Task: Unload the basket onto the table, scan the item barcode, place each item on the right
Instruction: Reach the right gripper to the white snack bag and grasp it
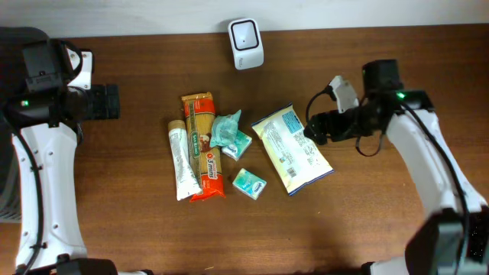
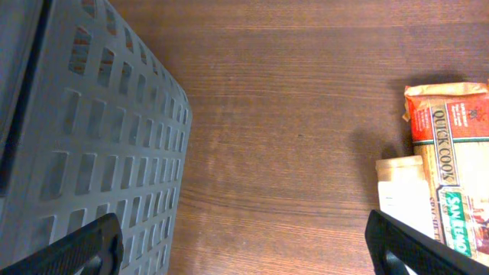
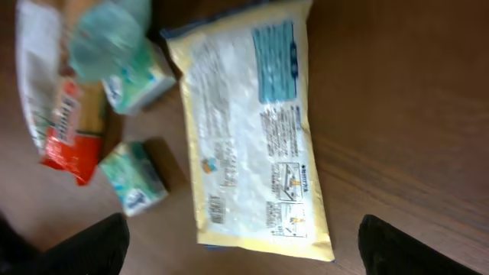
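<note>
A wooden table [image 1: 114,191] is filling every view. A grey slotted crate [image 2: 84,130] is being cut off by the left edge of the left wrist view, so its contents are being kept out of sight. The left gripper [image 1: 107,101] is being held released above bare wood, away from the goods, with only its dark fingertips [image 2: 84,248] being shown. The right gripper [image 1: 312,130] is likewise being held spread wide, grasping nothing, at the right edge of the pale packet [image 1: 292,149], which is lying flat, right of the pile. Its print is being blurred in the right wrist view, but a barcode is being made out. A pasta packet [image 1: 205,145] and a white tube [image 1: 180,162] are lying side by side. The white scanner [image 1: 246,43] is standing at the far edge. One of two small green boxes [image 1: 249,183] is being partly hidden by a crumpled teal wrapper [image 1: 226,126].
</note>
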Controlling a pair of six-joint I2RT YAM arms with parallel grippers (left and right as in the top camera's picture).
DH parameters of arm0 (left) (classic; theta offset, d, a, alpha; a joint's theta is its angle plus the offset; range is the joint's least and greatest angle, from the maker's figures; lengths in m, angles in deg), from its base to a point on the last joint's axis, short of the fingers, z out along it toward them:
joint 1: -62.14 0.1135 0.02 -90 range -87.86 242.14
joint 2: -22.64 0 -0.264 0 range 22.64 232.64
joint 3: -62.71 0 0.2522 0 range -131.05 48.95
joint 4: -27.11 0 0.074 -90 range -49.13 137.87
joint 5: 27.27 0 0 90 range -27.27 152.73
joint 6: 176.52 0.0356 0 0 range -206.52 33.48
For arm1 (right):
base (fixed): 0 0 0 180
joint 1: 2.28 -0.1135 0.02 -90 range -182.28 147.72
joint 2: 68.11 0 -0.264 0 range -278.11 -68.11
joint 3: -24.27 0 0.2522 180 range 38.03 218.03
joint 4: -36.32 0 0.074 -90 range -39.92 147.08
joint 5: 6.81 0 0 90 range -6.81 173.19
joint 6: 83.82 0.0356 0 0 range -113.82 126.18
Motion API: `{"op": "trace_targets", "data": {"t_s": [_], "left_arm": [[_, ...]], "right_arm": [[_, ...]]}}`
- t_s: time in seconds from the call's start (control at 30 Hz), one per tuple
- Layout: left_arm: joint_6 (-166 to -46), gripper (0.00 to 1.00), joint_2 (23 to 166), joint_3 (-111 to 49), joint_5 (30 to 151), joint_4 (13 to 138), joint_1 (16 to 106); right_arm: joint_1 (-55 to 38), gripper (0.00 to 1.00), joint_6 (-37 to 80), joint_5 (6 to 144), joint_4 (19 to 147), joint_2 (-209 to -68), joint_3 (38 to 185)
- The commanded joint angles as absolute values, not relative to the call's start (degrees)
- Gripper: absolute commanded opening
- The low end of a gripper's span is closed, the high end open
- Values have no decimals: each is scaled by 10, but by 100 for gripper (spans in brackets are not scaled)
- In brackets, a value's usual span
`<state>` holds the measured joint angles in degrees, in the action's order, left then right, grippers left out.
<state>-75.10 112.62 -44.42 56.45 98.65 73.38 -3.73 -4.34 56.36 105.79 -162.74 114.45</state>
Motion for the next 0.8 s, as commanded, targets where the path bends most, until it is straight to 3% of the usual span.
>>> {"op": "trace_targets", "data": {"t_s": [0.0,0.3,0.37,0.63,0.77], "left_arm": [[-742,99,1119,-453,563,986,737],[-742,99,1119,-453,563,986,737],[-742,99,1119,-453,563,986,737],[-742,99,1119,-453,563,986,737],[-742,99,1119,-453,563,986,737]], "right_arm": [[-33,93,-89,569,1058,-1670,1153],[16,92,-116,567,1052,-1751,1151],[15,86,-116,567,1051,-1766,1151],[14,84,-146,463,1024,-1850,1151],[3,78,-146,463,1023,-1874,1129]]}}
